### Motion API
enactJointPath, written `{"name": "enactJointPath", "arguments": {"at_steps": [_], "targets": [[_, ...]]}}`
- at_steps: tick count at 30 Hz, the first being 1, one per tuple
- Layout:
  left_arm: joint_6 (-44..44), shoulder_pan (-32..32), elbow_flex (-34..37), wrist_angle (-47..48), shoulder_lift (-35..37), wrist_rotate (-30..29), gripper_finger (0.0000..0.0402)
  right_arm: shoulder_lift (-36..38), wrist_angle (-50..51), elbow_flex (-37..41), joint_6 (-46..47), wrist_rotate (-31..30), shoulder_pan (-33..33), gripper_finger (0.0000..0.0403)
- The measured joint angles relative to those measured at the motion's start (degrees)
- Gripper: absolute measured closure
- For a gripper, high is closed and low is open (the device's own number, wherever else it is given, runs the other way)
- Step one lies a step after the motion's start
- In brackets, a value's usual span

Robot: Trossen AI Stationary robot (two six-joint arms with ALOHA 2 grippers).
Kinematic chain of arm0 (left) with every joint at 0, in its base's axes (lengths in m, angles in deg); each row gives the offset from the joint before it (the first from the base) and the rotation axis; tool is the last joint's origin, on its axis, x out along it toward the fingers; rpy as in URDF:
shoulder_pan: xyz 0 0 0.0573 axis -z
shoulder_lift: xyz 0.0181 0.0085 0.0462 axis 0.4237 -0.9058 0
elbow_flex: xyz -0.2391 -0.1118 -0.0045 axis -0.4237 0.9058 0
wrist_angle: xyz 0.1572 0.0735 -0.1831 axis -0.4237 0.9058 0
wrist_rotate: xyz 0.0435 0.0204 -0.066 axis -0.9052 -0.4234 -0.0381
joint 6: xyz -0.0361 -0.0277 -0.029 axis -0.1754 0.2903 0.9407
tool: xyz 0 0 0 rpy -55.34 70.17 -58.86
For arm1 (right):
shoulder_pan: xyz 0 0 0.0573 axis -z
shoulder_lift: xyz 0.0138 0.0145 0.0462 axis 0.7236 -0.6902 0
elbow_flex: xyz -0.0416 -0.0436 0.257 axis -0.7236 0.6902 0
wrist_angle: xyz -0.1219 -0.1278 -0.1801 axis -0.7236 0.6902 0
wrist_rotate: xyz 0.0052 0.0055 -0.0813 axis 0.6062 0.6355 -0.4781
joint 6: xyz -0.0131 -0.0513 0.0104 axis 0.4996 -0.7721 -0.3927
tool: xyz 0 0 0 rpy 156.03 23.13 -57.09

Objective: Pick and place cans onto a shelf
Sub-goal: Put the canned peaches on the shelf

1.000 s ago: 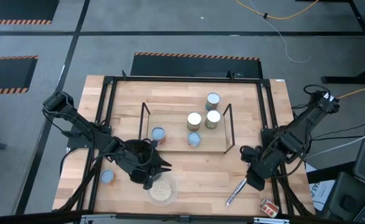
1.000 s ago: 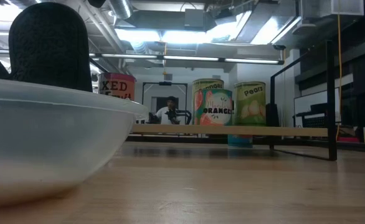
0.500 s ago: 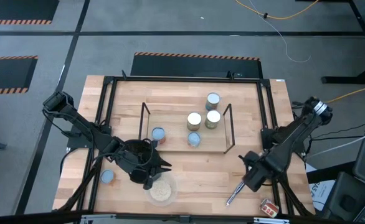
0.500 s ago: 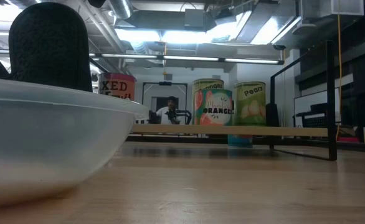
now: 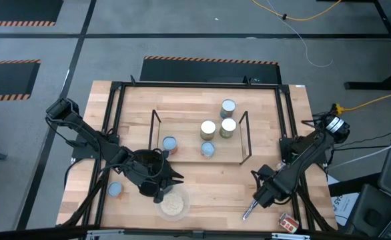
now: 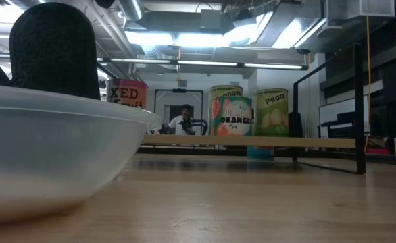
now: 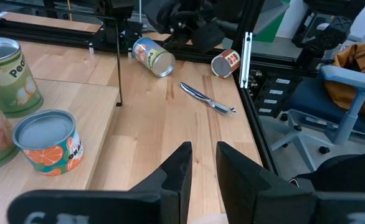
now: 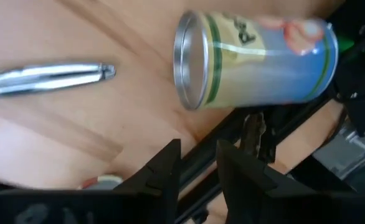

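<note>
Right gripper [image 8: 198,163], fingers apart and empty, is hovering over a fallen can [image 8: 254,59]; five cans are standing on the shelf [image 5: 242,137], three remaining.

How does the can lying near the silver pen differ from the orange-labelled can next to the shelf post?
The fallen can lies on its side on the table by the black frame, near the silver pen; the orange-labelled can stands upright. The fallen can's label is pale blue and cream; the upright one shows orange fruit. The fallen can sits right by the right gripper; the upright can is nearer the left gripper. Both have silvery tops.
</note>
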State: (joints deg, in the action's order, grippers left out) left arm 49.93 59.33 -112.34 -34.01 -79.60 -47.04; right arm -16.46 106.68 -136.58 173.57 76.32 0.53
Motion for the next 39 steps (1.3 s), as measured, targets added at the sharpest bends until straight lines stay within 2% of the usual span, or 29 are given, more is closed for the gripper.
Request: {"name": "enactJointPath", "arguments": {"at_steps": [8,33,39], "targets": [[-1.91,0.01,0.00,0.00,0.00,0.02,0.0335,-2.98,-0.02,0.00,-0.09,-5.58,0.32,0.0295],[-2.83,0.00,0.00,0.00,0.00,1.98,0.0335,-9.56,6.92,-0.02,-0.07,-5.76,0.33,0.0296],[-2.85,0.00,0.00,0.00,0.00,1.98,0.0335,-9.56,8.24,-0.02,-0.07,-6.68,0.33,0.0316]]}}
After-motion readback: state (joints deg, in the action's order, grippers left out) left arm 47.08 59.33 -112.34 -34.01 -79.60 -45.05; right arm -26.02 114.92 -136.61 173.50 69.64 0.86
